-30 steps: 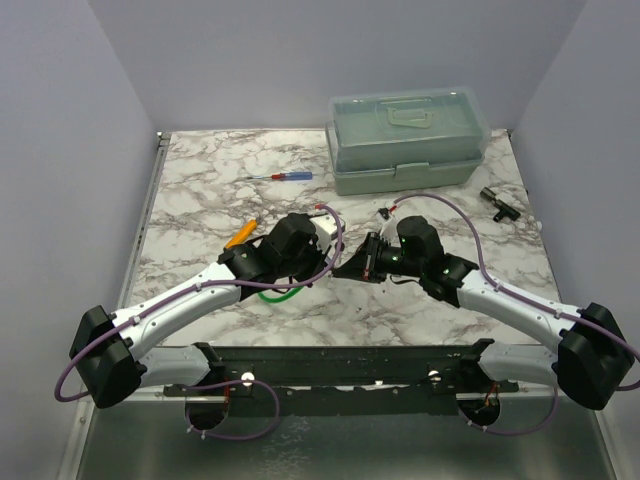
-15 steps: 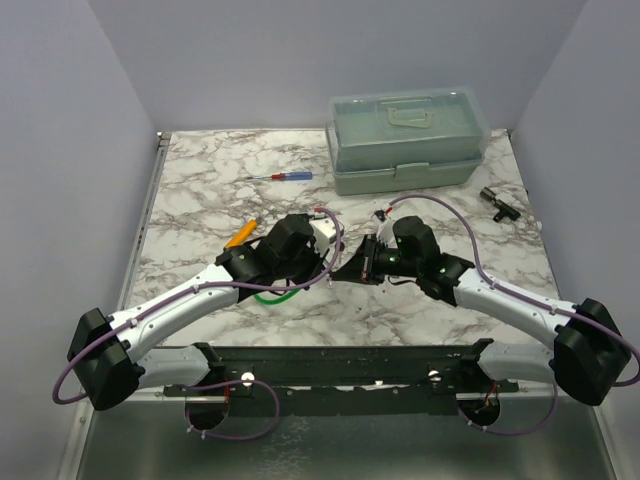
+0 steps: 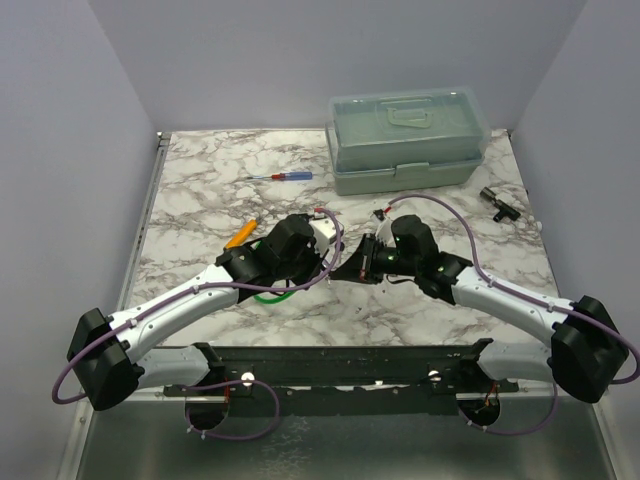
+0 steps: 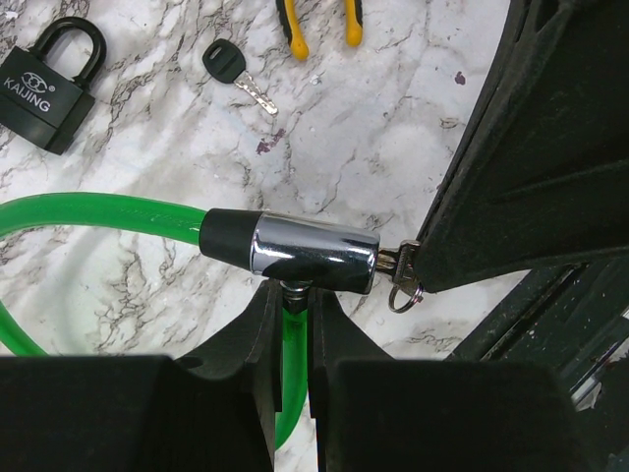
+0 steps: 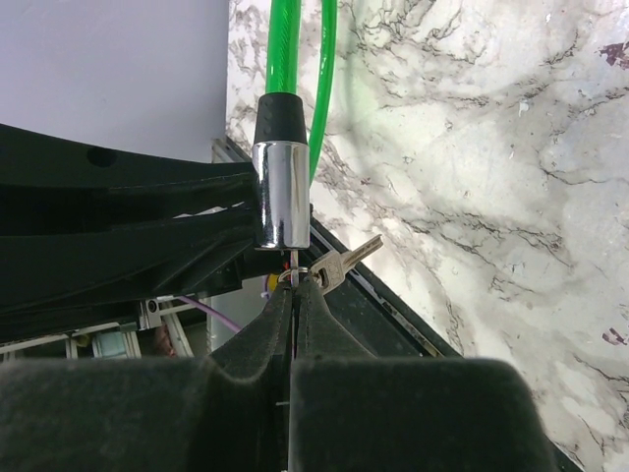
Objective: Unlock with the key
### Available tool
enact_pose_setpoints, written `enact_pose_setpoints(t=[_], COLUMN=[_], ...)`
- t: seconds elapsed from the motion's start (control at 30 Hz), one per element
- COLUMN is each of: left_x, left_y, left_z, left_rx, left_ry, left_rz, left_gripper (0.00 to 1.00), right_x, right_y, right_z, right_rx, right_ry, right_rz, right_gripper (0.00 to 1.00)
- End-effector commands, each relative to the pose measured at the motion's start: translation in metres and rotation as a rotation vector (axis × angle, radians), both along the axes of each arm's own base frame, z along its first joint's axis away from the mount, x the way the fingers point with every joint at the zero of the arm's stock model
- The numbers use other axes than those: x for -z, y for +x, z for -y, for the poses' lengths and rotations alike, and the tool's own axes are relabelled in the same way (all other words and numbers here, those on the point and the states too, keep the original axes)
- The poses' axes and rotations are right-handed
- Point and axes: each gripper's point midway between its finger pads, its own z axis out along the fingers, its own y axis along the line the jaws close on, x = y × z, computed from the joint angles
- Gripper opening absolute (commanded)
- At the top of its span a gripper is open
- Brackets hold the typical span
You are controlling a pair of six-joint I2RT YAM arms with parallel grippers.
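Note:
A green cable lock (image 4: pixel 108 214) ends in a chrome barrel (image 4: pixel 310 254). My left gripper (image 4: pixel 295 305) is shut on the cable just under that barrel. In the right wrist view the barrel (image 5: pixel 282 197) stands straight ahead of my right gripper (image 5: pixel 293 285), which is shut on a small silver key whose blade goes into the barrel's end. A spare silver key (image 5: pixel 344 264) hangs from the same ring. A dark-headed key (image 4: pixel 231 69) lies loose on the marble. From above, the two grippers (image 3: pixel 345 268) meet tip to tip at mid-table.
A black padlock (image 4: pixel 49 84) lies beside the dark-headed key, with yellow-handled pliers (image 4: pixel 314 20) close by. A green toolbox (image 3: pixel 408 140) stands at the back, a red-and-blue screwdriver (image 3: pixel 285 177) to its left, a small black part (image 3: pixel 497 203) at the right edge.
The right arm has crept slightly left toward the left gripper. Both grips are unchanged.

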Motion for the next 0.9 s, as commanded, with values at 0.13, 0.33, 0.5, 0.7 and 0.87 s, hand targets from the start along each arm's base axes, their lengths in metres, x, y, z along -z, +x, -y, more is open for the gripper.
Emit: enact_pose_setpoints(t=[0.13, 0.33, 0.5, 0.7, 0.87], left_x=[-0.013, -0.006, -0.003, -0.001, -0.003], left_y=[-0.006, 0.001, 0.004, 0.004, 0.002], left_z=[0.020, 0.016, 0.014, 0.015, 0.016], left_rx=[0.055, 0.013, -0.004, 0.001, 0.007], left_ry=[-0.067, -0.032, -0.013, -0.013, -0.022], left_rz=[0.024, 0.030, 0.033, 0.026, 0.024], left_gripper=[0.00, 0.00, 0.00, 0.00, 0.00], right_x=[0.004, 0.012, 0.014, 0.013, 0.014], right_y=[0.012, 0.003, -0.003, -0.007, -0.009], right_z=[0.004, 0.012, 0.015, 0.016, 0.012], right_rx=[0.048, 0.040, 0.031, 0.029, 0.013], right_ry=[-0.015, -0.027, -0.022, -0.003, 0.024], right_rz=[0.048, 0.046, 0.040, 0.040, 0.025], right_gripper=[0.05, 0.24, 0.28, 0.24, 0.19])
